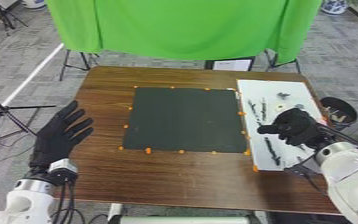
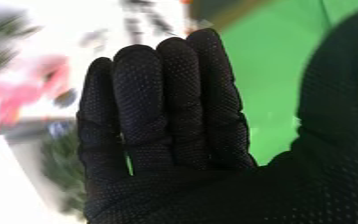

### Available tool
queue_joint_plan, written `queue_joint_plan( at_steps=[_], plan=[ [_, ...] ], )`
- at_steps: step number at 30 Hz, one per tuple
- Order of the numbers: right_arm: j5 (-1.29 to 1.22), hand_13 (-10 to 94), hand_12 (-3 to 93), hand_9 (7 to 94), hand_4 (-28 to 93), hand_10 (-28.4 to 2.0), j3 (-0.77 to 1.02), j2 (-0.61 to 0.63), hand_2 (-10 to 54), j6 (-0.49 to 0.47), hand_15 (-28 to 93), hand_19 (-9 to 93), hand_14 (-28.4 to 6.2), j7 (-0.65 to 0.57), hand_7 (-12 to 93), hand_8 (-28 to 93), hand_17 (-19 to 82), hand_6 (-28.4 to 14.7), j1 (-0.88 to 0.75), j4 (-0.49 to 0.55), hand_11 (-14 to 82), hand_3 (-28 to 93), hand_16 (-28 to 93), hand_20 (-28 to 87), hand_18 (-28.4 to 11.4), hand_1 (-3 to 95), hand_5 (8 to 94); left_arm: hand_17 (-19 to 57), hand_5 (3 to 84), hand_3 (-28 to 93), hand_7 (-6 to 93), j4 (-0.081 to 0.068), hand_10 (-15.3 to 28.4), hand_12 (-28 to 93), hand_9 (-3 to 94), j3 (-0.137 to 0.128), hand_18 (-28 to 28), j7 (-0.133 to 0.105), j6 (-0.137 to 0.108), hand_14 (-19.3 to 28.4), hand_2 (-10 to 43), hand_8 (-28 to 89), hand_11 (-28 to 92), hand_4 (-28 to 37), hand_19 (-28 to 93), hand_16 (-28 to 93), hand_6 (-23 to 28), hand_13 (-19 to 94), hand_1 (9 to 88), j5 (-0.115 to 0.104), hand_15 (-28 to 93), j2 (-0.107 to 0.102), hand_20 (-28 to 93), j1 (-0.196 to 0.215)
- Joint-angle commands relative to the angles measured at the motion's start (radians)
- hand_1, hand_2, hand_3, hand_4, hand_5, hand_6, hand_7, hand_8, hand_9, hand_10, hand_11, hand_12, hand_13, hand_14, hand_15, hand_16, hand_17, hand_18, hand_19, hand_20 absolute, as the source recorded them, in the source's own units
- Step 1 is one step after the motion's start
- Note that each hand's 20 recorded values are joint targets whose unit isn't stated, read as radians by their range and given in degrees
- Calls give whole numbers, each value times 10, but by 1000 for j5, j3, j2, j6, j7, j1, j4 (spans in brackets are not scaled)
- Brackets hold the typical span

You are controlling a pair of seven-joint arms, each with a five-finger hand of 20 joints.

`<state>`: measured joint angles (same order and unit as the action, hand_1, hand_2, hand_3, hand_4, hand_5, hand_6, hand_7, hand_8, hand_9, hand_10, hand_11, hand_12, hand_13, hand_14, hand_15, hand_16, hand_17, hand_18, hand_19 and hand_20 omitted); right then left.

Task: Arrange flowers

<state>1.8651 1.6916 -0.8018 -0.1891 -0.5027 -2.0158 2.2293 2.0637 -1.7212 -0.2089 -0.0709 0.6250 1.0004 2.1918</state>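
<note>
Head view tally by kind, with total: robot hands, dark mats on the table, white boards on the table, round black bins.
Robot hands: 2 (left hand, right hand)
Dark mat: 1
White board: 1
Round black bin: 1
Total: 5
</note>
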Motion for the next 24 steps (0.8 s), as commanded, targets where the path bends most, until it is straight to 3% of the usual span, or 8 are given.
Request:
queue_joint_plan(
  at_steps=[1, 10, 16, 24],
  plan=[
    [312, 532, 337, 582, -283, -127, -22, 23, -95, -97, 703, 699, -123, -75, 400, -177, 210, -7, -12, -2, 517, 744, 248, 287, -198, 164, 567, -86, 261, 706, 214, 7, 116, 164, 222, -5, 213, 5, -8, 157, -60, -120, 228, -283, 459, -21, 37, 182, 254, 29, 413, -1, 133, 14],
    [314, 524, 341, 573, -283, -131, -59, 14, -95, -140, 706, 691, -126, -109, 396, -168, 203, -10, -15, -21, 519, 752, 240, 289, -201, 151, 561, -87, 260, 706, 214, 6, 116, 165, 222, -4, 213, 7, -2, 157, -60, -119, 227, -283, 458, -20, 37, 181, 254, 27, 413, -1, 133, 12],
    [335, 555, 339, 603, -283, -127, -99, 8, -95, -67, 743, 721, -122, -122, 421, -180, 221, 1, -31, -45, 541, 759, 252, 301, -196, 170, 593, -87, 260, 706, 214, 3, 116, 164, 221, 3, 213, 7, 1, 157, -59, -119, 228, -283, 457, -20, 37, 181, 255, 27, 413, 0, 133, 10],
    [353, 570, 342, 616, -283, -126, -142, 6, -95, -85, 748, 722, -121, -157, 439, -188, 225, 6, -8, -72, 548, 775, 265, 302, -194, 179, 608, -87, 259, 705, 214, 3, 116, 165, 222, -1, 212, 10, -1, 157, -59, -119, 228, -283, 457, -20, 37, 181, 255, 25, 414, 5, 133, 13]
  ],
)
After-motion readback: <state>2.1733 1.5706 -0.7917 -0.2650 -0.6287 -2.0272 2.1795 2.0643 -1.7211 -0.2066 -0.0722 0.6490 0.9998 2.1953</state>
